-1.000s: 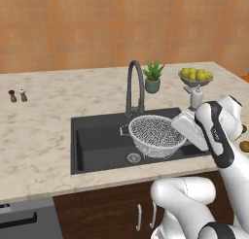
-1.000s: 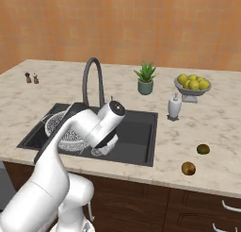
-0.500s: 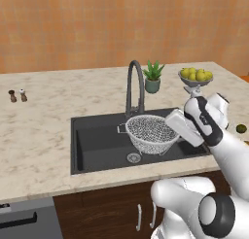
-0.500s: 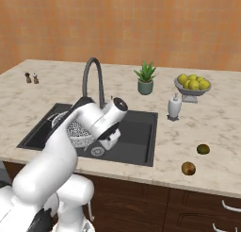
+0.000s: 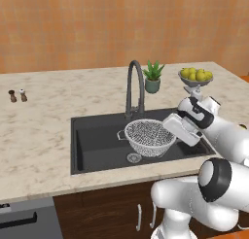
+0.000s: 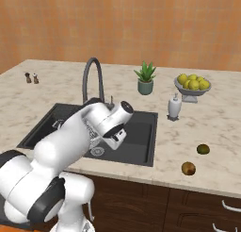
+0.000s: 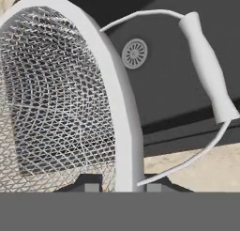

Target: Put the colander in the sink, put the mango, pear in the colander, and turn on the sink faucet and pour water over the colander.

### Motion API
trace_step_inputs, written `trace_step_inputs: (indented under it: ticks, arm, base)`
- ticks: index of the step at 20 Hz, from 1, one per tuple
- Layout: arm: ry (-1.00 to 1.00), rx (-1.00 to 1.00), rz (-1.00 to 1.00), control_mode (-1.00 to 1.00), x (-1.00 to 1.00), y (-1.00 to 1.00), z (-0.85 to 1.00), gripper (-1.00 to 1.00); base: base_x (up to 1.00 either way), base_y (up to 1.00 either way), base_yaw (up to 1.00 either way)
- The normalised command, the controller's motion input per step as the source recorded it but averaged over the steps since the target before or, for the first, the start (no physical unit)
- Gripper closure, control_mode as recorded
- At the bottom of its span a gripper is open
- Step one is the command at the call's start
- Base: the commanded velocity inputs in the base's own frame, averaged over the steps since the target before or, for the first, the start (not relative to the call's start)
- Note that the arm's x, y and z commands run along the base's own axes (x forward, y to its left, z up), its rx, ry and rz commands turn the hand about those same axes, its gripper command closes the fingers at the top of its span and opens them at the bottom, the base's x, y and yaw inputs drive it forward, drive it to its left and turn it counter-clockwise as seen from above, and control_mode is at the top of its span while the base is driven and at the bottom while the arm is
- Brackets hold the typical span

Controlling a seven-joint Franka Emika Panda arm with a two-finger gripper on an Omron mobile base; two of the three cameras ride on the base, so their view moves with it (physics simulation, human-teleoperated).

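Note:
The colander (image 5: 147, 136), a whitish mesh bowl, hangs tilted over the dark sink (image 5: 97, 141), close above the round drain (image 5: 133, 158). My gripper (image 5: 167, 126) is shut on its right rim. In the hand view the rim (image 7: 117, 98) runs between my fingertips (image 7: 152, 185), with a side handle (image 7: 206, 70) to the right and the drain (image 7: 134, 53) beyond. The arm hides most of the colander (image 6: 92, 131) in the right base view. The gooseneck faucet (image 5: 135, 85) stands behind the sink, with no water in view. Two small fruits, one (image 6: 203, 149) and another (image 6: 188, 168), lie on the counter right of the sink (image 6: 141, 132); which is mango or pear I cannot tell.
A footed bowl of yellow fruit (image 5: 195, 75), a potted plant (image 5: 152, 77) and a soap dispenser (image 6: 174, 106) stand behind and right of the sink. Two small shakers (image 5: 17, 95) sit far left on the counter. The counter's front edge runs just below the sink.
My gripper has carried the colander a little to the left, farther over the sink basin. The fruits and the faucet have stayed put.

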Motion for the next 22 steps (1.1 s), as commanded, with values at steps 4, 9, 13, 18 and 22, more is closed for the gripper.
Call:
trace_step_inputs:
  ticks: [4, 9, 13, 18, 22]
  arm:
    - [0.00, 0.00, 0.00, -1.00, 0.33, 0.00, -0.35, 1.00]
    - [0.00, 0.00, 0.00, -1.00, 0.21, 0.00, -0.35, 1.00]
    - [0.00, -0.01, 0.00, -1.00, 0.19, 0.00, -0.39, 1.00]
    - [-0.17, 0.00, -0.01, -1.00, 0.03, 0.08, -0.05, 1.00]
    - [-0.12, -0.02, -0.02, -1.00, 0.09, 0.22, -0.09, 1.00]
  base:
    - [0.00, 0.00, 0.00]
    - [0.00, 0.00, 0.00]
    - [0.00, 0.00, 0.00]
    - [0.00, 0.00, 0.00]
    - [0.00, 0.00, 0.00]
